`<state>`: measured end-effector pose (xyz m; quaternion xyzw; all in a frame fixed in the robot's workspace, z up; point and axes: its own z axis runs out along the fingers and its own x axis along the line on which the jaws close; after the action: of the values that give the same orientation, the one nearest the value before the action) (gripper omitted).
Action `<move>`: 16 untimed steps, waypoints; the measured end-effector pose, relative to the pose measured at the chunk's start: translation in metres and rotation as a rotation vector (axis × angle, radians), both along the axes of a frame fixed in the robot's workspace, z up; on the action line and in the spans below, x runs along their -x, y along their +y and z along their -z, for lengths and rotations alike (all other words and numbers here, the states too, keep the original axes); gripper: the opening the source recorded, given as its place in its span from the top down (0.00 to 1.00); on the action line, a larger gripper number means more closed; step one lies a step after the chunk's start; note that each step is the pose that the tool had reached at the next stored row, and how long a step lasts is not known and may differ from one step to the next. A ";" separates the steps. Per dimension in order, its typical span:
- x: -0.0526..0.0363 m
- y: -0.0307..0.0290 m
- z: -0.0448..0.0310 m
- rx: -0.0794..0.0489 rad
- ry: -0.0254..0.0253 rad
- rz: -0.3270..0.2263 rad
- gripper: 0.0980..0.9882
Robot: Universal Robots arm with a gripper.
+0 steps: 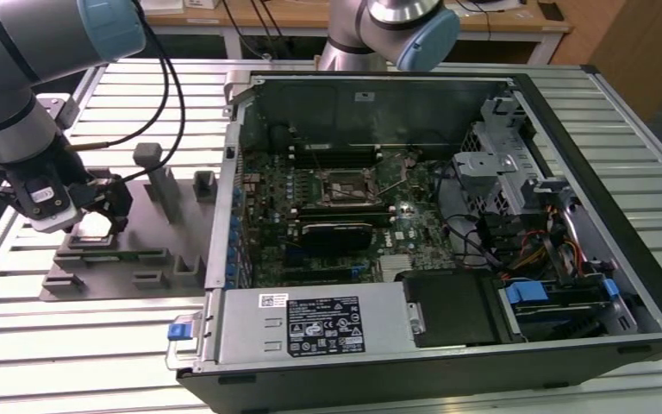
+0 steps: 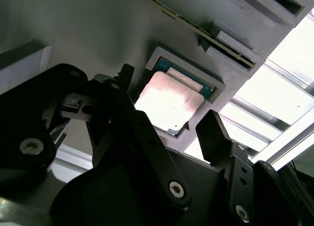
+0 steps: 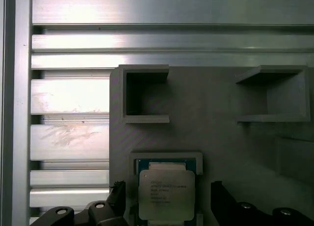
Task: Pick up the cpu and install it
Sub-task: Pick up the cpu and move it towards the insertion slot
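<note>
Look: the cpu (image 3: 166, 194) is a small flat square chip with a pale silver-white metal top and a green edge.
Pose: lying flat, metal top up.
Seat: in a shallow framed pocket of the grey fixture (image 3: 221, 137).
Place: directly beneath the gripper (image 3: 167, 186), between its spread fingers, with a gap on each side.
</note>
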<state>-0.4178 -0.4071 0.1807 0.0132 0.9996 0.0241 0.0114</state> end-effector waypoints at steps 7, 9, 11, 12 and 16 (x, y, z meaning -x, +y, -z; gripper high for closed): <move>0.0000 0.0000 0.0000 0.000 0.0000 0.000 0.25; 0.0000 0.0000 0.0000 0.000 0.0000 0.000 0.32; 0.0000 0.0000 0.0000 0.000 0.0001 0.000 0.38; 0.0000 0.0000 0.0000 0.000 0.0001 0.000 0.45; 0.0000 0.0000 0.0000 0.000 0.0001 0.000 0.50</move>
<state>-0.4179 -0.4071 0.1807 0.0130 0.9996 0.0241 0.0114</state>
